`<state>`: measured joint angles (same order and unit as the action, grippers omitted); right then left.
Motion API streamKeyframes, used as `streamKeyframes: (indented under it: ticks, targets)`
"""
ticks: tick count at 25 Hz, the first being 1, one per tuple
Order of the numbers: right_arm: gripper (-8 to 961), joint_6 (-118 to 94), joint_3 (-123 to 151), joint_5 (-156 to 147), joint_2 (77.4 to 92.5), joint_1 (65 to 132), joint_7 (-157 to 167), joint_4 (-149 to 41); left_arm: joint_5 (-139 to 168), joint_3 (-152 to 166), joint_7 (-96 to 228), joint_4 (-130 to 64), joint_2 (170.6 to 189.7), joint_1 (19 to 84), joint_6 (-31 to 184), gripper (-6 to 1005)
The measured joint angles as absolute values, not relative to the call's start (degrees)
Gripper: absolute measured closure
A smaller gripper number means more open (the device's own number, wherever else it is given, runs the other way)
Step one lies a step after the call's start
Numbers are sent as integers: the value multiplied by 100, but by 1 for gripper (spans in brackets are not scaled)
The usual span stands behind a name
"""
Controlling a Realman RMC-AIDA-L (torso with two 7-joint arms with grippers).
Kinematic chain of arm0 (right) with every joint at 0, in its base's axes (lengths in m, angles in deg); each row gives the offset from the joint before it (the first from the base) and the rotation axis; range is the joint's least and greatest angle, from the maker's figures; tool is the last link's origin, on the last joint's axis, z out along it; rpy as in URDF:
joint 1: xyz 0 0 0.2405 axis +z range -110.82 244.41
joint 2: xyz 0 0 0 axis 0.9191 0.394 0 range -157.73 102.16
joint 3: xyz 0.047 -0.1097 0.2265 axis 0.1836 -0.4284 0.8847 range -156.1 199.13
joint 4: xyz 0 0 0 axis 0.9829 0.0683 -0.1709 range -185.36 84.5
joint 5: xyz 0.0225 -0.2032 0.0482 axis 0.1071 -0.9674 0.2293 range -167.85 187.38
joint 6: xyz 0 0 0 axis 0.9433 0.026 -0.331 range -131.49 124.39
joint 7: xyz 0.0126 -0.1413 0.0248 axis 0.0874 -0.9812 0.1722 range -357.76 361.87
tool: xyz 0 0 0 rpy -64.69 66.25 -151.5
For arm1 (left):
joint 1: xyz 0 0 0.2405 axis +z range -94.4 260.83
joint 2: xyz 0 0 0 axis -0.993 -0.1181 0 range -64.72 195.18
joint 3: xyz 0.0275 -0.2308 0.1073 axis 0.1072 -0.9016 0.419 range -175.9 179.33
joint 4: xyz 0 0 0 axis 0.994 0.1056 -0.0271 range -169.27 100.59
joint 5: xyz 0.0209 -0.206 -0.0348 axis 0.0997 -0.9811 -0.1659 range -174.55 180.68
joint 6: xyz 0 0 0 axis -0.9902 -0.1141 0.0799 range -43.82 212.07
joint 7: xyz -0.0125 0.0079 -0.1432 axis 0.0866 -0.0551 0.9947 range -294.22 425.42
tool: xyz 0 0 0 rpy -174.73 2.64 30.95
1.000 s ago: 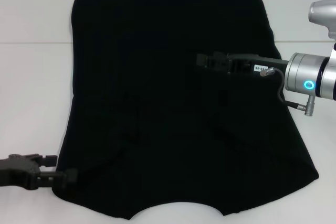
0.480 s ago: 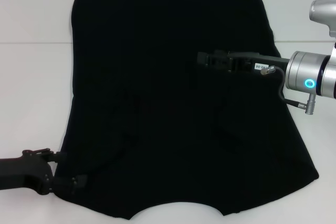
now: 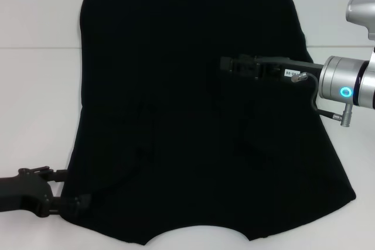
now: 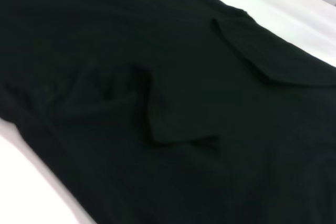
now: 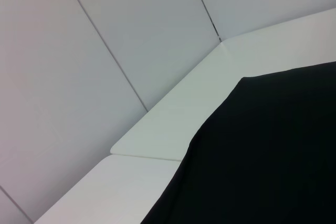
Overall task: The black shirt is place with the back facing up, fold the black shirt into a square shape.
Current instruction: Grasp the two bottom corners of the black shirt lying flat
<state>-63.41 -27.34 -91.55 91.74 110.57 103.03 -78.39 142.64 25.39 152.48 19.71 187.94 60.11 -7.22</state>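
At the near-left corner of the limp black shirt (image 3: 193, 115), my left gripper (image 3: 82, 201) meets thin, floppy hem, jaws open; right gripper (image 3: 225, 64) grip state unclear.

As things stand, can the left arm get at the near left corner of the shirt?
Probably yes: the left gripper sits right at the black shirt's near left corner, with nothing between them. The right gripper hovers over mid-shirt.

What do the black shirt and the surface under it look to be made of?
The black shirt looks like soft matte fabric, probably a knit: it lies limp, with shallow creases and folded layers in the left wrist view and no sheen. The table looks like smooth white hard board, faintly glossy, with a thin seam between panels; its exact material cannot be told.
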Motion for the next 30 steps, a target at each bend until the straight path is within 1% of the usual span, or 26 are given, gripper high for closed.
streamKeyframes:
  ticks: [5,25,29,30]
  targets:
    - [272,-6341,-2734,-9151,9174,11056,10304,-7839,14416,2527,15643,2098,18780,6020,-737,67]
    - [272,-6340,-2735,-9148,9174,11050,10304,-7838,14571,2594,15703,2067,18786,5998,-716,190]
    - [285,-6343,-2727,-9148,9173,11047,10304,-7838,14571,2658,15695,2067,18786,5992,-684,215]
    - [285,-6350,-2719,-9149,9168,11047,10304,-7839,14572,2715,15693,2072,18788,5987,-665,251]
